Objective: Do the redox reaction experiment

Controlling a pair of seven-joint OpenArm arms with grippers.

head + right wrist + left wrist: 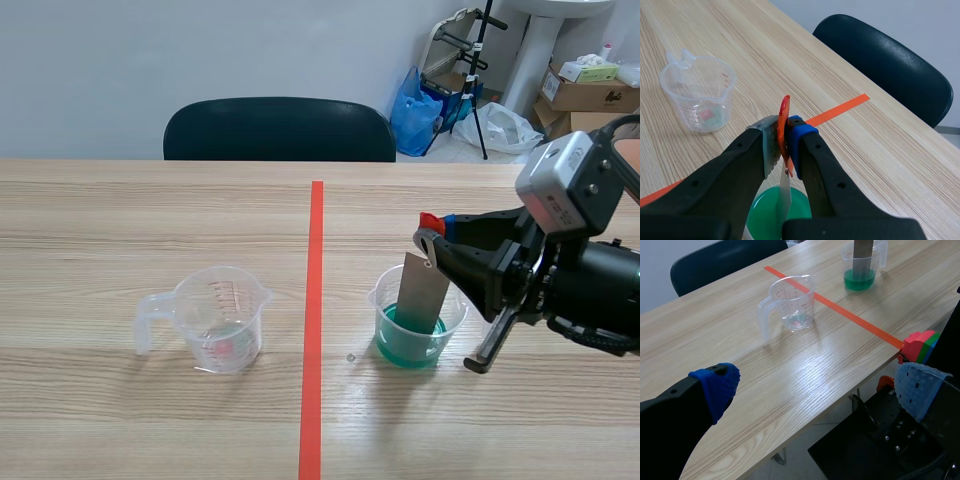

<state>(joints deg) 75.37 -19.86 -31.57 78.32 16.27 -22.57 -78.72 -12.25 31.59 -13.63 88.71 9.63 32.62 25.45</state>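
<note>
Well, here's the right gripper [432, 232] clamped tight on a small orange-red tab [784, 117], and a grey metal strip [422, 290] hangs straight down from that tab. The strip's lower end sits inside the beaker [455, 320], down in the green liquid [410, 345], directly beneath the fingertips. That beaker stands just to the right of the orange tape line [314, 320], under the right arm.

Over on the other side, the left gripper [817, 387] is spread wide with nothing between its blue pads [720, 385], hanging out past the near edge of the table [100, 220], well apart from both vessels.

Count them up: two clear plastic vessels, one metal strip. The second vessel is a handled measuring cup [222, 320], left of the tape line, upright, with only a coloured label at the bottom.

Around the action, a dark chair [278, 130] is tucked against the far edge of the table, with a blue bag [413, 110] and cardboard boxes [585, 90] on the floor behind. Nothing lies between the cup and the beaker but the tape and a small clear bead.
</note>
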